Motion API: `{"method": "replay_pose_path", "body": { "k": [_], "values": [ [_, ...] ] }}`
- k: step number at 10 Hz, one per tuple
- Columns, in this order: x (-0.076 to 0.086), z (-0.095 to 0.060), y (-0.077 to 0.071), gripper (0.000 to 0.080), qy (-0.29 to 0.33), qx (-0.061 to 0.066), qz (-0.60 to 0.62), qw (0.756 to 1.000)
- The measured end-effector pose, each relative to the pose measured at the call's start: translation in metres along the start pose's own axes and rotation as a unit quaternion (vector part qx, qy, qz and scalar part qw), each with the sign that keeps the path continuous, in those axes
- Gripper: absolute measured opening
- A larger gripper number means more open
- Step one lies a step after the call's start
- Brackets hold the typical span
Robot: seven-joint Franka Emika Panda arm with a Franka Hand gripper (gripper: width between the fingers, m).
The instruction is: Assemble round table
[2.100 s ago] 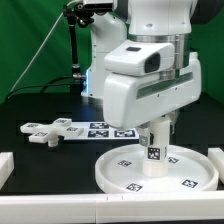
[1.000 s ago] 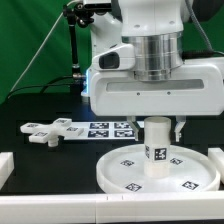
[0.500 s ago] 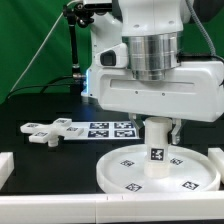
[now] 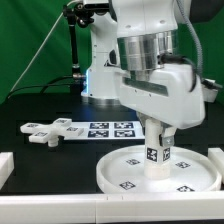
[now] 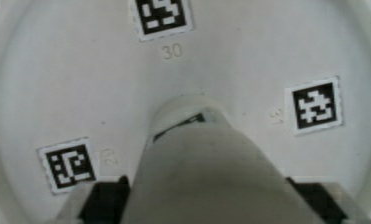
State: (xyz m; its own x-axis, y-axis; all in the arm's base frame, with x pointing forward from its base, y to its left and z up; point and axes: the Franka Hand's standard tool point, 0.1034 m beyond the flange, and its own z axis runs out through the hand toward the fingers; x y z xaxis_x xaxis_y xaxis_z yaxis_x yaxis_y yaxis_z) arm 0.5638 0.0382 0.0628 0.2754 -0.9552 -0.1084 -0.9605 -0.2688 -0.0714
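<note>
The large white round disc (image 4: 160, 172) lies on the black table at the front, tags on its face. The short white cylinder leg (image 4: 155, 153) stands upright at its middle. My gripper (image 4: 157, 138) is shut on the leg's upper part. In the wrist view the leg (image 5: 208, 150) fills the middle between my two black fingers (image 5: 111, 203), with the disc (image 5: 93, 90) and its tags behind it. The white cross-shaped base (image 4: 47, 130) lies flat at the exterior view's left, apart from the disc.
The marker board (image 4: 110, 128) lies behind the disc. White rails stand at the front left (image 4: 5, 166) and the right edge (image 4: 217, 157). A black stand (image 4: 74, 45) and green curtain are at the back.
My wrist and gripper have turned about the upright leg, the arm's body swinging round. The leg stays at the disc's middle and its tag has turned.
</note>
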Motion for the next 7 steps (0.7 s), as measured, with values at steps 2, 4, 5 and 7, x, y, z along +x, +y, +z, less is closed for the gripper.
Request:
{"method": "replay_pose_path", "body": {
  "k": [2,4,5,7],
  "values": [
    [-0.0001,-0.0001,-0.0002,0.0409,-0.003,0.005,0.051,0.999],
    [-0.0002,-0.0004,-0.0008,0.0409,-0.009,0.008,0.116,0.993],
    [0.0,-0.0004,-0.0007,0.0409,-0.01,0.009,0.128,0.992],
    [-0.0021,0.0008,-0.0007,0.0603,-0.013,0.009,0.123,0.992]
  ]
}}
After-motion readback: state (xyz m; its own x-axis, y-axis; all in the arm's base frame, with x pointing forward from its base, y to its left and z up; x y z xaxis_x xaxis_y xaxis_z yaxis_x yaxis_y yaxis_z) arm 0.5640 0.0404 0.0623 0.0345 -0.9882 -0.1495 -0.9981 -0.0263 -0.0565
